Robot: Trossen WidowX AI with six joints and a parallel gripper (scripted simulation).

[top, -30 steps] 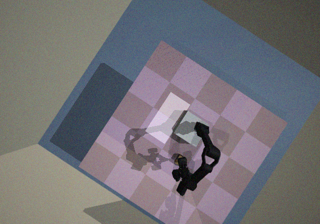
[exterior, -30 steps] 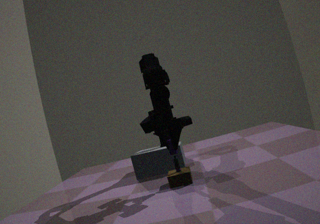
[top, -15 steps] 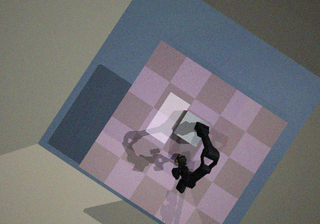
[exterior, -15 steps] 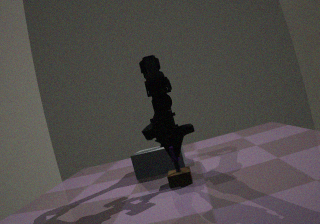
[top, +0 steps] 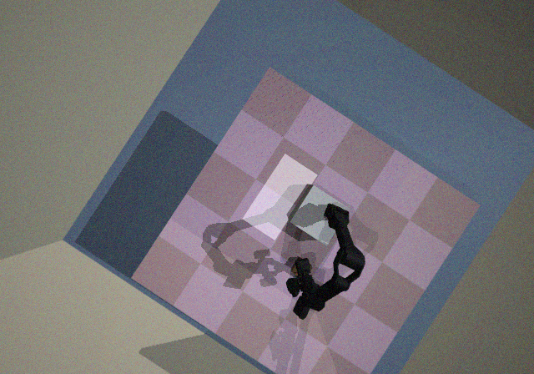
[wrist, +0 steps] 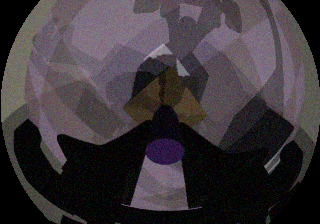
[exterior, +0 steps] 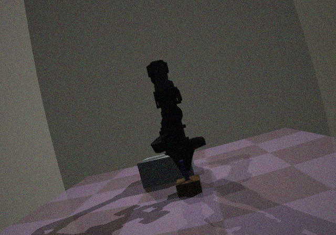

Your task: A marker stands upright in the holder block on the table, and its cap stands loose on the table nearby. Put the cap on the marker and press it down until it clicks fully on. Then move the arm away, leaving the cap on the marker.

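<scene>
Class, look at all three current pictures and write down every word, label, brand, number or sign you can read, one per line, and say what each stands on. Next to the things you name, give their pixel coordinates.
None can be read, and no blurred lettering shows either.
Cap (wrist: 165,151), in the hand (exterior: 186,172): plain purple, no text.
Holder (exterior: 189,187): no text on the sides in view.
Arm (top: 351,255) (exterior: 171,118): too dark to tell.

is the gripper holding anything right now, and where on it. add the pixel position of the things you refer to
The gripper (exterior: 185,165) (wrist: 164,126) is closed on the purple cap (wrist: 165,151), pinching it by its sides; how high up cannot be told.
</scene>
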